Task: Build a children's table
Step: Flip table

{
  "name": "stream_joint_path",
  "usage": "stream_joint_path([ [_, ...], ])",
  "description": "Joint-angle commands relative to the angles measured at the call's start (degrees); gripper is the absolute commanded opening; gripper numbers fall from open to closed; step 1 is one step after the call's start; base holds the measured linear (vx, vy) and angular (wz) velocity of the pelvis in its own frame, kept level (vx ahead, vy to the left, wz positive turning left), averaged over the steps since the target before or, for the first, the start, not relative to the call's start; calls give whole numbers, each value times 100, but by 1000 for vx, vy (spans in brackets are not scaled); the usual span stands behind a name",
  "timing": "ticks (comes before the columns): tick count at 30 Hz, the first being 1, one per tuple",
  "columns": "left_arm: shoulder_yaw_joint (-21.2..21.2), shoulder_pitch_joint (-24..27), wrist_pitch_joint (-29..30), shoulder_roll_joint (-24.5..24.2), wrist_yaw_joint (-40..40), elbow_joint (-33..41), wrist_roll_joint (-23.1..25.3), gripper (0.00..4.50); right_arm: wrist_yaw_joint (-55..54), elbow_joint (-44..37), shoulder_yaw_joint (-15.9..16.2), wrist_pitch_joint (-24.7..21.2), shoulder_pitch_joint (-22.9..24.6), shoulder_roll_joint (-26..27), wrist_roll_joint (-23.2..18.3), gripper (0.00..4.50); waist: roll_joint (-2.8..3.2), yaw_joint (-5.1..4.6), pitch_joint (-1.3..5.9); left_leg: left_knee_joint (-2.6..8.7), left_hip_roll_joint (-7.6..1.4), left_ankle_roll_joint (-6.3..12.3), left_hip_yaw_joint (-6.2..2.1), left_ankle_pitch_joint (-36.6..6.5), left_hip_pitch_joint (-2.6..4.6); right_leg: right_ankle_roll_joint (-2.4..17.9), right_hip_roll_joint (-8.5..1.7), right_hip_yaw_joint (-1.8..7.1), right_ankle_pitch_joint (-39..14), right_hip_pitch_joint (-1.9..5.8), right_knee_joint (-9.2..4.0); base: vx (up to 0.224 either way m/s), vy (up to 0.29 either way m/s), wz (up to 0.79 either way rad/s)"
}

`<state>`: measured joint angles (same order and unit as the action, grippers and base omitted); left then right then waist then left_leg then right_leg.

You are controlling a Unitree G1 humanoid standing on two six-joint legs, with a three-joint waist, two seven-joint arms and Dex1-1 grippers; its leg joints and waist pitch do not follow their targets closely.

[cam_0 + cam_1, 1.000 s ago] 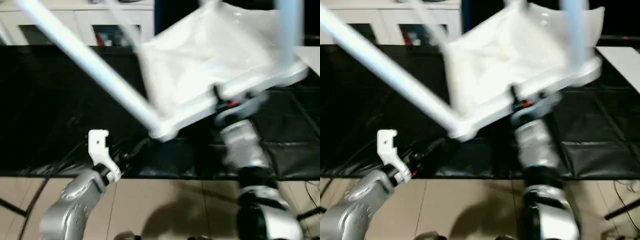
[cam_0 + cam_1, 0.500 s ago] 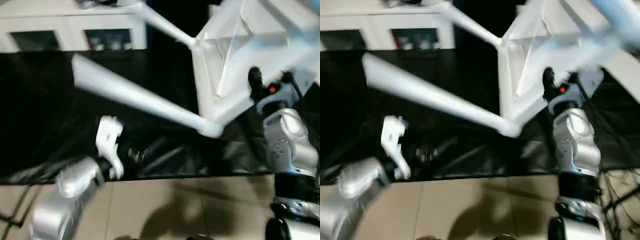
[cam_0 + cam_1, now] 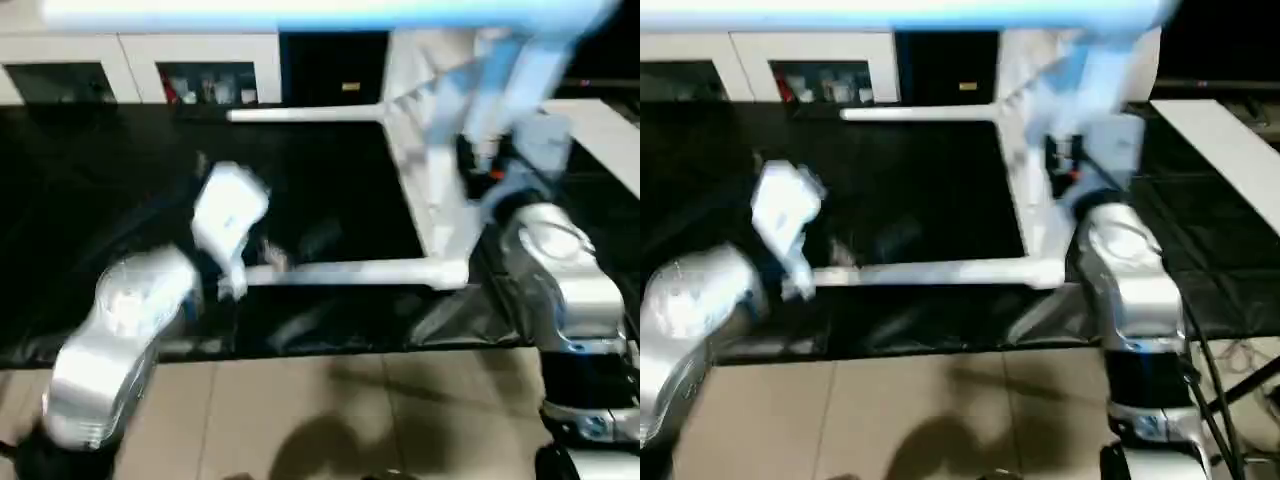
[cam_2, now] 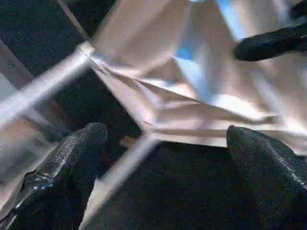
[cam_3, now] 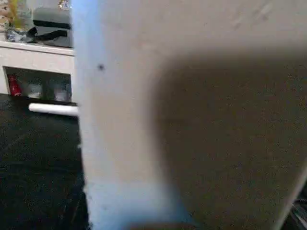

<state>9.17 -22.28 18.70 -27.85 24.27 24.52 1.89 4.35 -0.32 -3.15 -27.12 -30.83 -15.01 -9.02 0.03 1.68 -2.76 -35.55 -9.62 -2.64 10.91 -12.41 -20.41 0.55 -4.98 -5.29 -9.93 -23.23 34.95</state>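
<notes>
White table [image 3: 440, 170] is tipped on its side over the black mat [image 3: 100, 200], top edge-on at the right, legs fitted and sticking out toward the left. Right gripper [image 3: 478, 160] looks clamped on the top's edge; left gripper [image 4: 163, 143] is spread wide, holding nothing, just beside the near leg [image 3: 350, 272]. Best move, I'd say: catch that leg before turning further, so the table doesn't swing. Count: one table, three legs visible, two grippers.
</notes>
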Motion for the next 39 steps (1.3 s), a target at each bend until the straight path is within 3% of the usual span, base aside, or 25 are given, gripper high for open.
stream_joint_path([
  [1, 149, -133, -474, -80, -251, -168, 515, 450, 111, 353, 191, -285, 68, -16, 143, 230, 1, -1, 307, 504, -279, -183, -198, -1328, -9, 422, -303, 333, -2034, 244, -478, 0, 0, 0],
  [2, 213, -244, -822, -140, -514, -283, 862, 450, 37, 462, 187, -286, 61, 58, 190, 264, -13, -1, 310, 503, -284, -201, -198, -1317, -8, 466, -319, 336, -2053, 253, -467, 0, 0, 0],
  [5, 290, -307, -1097, -230, -817, -358, 1277, 450, -33, 556, 211, -275, 67, 92, 276, 277, -4, -4, 304, 499, -291, -221, -200, -1387, 7, 517, -331, 337, -2177, 240, -479, 0, 0, 0],
  [6, 300, -314, -1337, -293, -1084, -395, 1562, 450, -108, 629, 221, -235, 85, 114, 344, 304, -14, -5, 318, 491, -290, -220, -199, -1365, 6, 588, -335, 340, -2089, 243, -474, 0, 0, 0],
  [10, 206, -297, -1942, -371, -1929, -630, 2302, 450, -283, 943, 239, -95, 139, 141, 484, 304, -8, 4, 348, 471, -293, -194, -199, -1106, -26, 739, -323, 334, -1565, 274, -405, 0, 0, 0],
  [14, 34, -504, -2266, -412, -2498, -899, 2790, 450, -199, 1192, 265, 64, 174, 144, 523, 304, -13, 19, 344, 465, -289, -161, -198, -1161, -20, 803, -327, 331, -1566, 265, -397, 0, 0, 0],
  [15, -9, -628, -2333, -434, -2647, -1024, 2907, 450, -153, 1253, 247, 112, 180, 167, 513, 278, -9, 19, 339, 469, -290, -153, -197, -1179, -17, 796, -322, 332, -1586, 257, -411, 0, 0, 0],
  [18, -33, -892, -2514, -436, -2807, -1359, 2984, 450, -95, 1316, 273, 220, 151, 163, 549, 266, -7, 28, 333, 466, -278, -151, -205, -1271, -10, 806, -330, 325, -1699, 245, -432, 0, 0, 0],
  [19, -26, -1016, -2528, -440, -2865, -1499, 3054, 450, -84, 1338, 317, 260, 137, 133, 600, 245, -8, 29, 339, 464, -283, -158, -208, -1251, -7, 812, -335, 327, -1655, 250, -416, 0, 0, 0],
  [20, -30, -1066, -2536, -437, -2894, -1558, 3070, 450, -85, 1345, 331, 275, 131, 123, 622, 233, 23, 39, 332, 467, -281, -168, -213, -1245, -8, 822, -337, 325, -1644, 244, -415, 0, 0, 0],
  [22, -44, -1156, -2542, -427, -2942, -1664, 3087, 450, -89, 1358, 350, 303, 120, 110, 654, 223, 0, 33, 344, 468, -287, -179, -218, -1221, -20, 841, -345, 327, -1559, 266, -400, 0, 0, 0],
  [27, -119, -1514, -2542, -380, -3121, -2294, 3225, 450, 0, 1362, 457, 430, 82, 44, 776, 199, 10, 40, 361, 444, -269, -124, -208, -1063, -36, 951, -337, 327, -1293, 272, -375, 0, 0, 0],
  [28, -129, -1581, -2509, -363, -3086, -2444, 3194, 432, 20, 1355, 476, 452, 77, 35, 804, 199, 9, 46, 368, 442, -267, -117, -205, -1037, -33, 950, -335, 326, -1283, 269, -375, 0, 0, 0],
  [29, -188, -1661, -2531, -336, -3105, -2573, 3123, 421, 26, 1326, 492, 462, 74, 29, 830, 198, 51, 56, 376, 435, -268, -112, -213, -951, -43, 982, -345, 326, -1183, 274, -359, 0, 0, 0],
  [32, -268, -1815, -2539, -290, -3067, -2702, 2998, 395, 28, 1250, 492, 448, 43, -17, 879, 198, 15, 59, 399, 419, -268, -55, -212, -756, -75, 1051, -353, 325, -900, 302, -324, 0, 0, 0],
  [34, -259, -1864, -2614, -291, -3046, -2703, 2958, 382, 70, 1188, 571, 376, 2, -170, 1002, 198, 52, 72, 388, 416, -268, -41, -208, -830, -55, 1085, -340, 314, -974, 283, -339, 0, 0, 0],
  [39, -260, -1892, -2702, -272, -3018, -2720, 2892, 330, 333, 1002, 818, 192, -110, -594, 1323, 198, 30, 92, 379, 401, -270, 37, -200, -755, -75, 1096, -338, 316, -1023, 299, -335, 0, 0, 0],
])
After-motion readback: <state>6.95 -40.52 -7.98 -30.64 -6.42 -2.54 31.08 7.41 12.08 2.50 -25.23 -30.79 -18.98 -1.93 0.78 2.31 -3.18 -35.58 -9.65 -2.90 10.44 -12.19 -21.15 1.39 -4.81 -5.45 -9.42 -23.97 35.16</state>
